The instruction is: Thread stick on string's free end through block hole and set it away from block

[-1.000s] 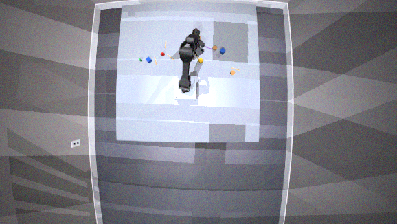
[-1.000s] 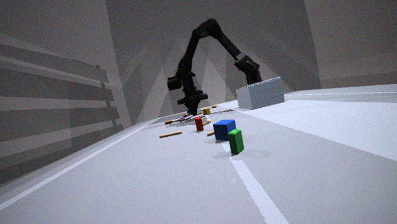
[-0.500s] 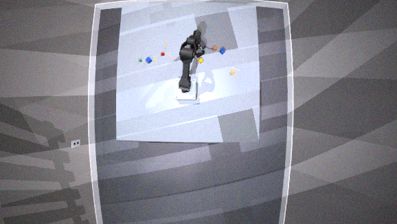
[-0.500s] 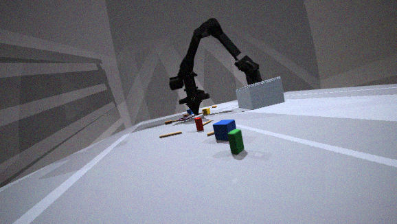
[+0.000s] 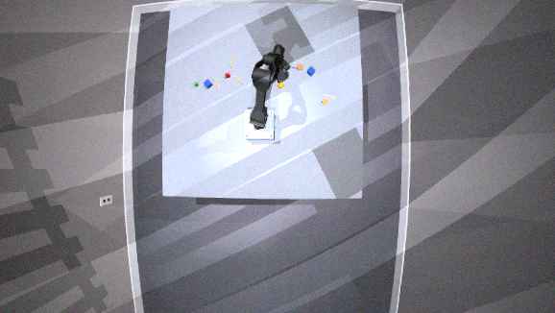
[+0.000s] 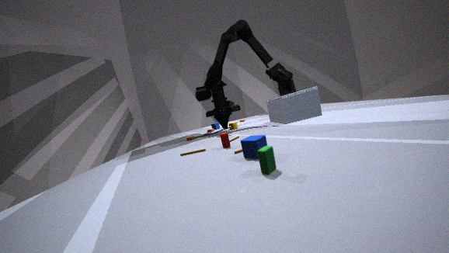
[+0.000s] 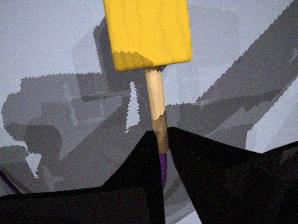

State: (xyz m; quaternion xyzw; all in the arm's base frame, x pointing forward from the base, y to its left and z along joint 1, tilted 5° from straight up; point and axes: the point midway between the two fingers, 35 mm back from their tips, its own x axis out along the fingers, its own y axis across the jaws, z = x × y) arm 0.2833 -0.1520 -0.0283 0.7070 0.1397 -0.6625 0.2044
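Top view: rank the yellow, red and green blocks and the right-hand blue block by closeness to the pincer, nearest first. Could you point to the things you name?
1. Yellow block [image 5: 280, 85] [image 6: 233, 126] [image 7: 150, 35], just below.
2. Right-hand blue block [image 5: 311, 71] [image 6: 215, 126], right.
3. Red block [image 5: 228, 75] [image 6: 224, 140], left.
4. Green block [image 5: 196, 84] [image 6: 266, 160], far left.

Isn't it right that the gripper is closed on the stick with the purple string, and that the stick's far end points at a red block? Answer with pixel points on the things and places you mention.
The block at the far end of the stick [image 7: 156, 97] is yellow [image 7: 149, 35], as the wrist view shows.
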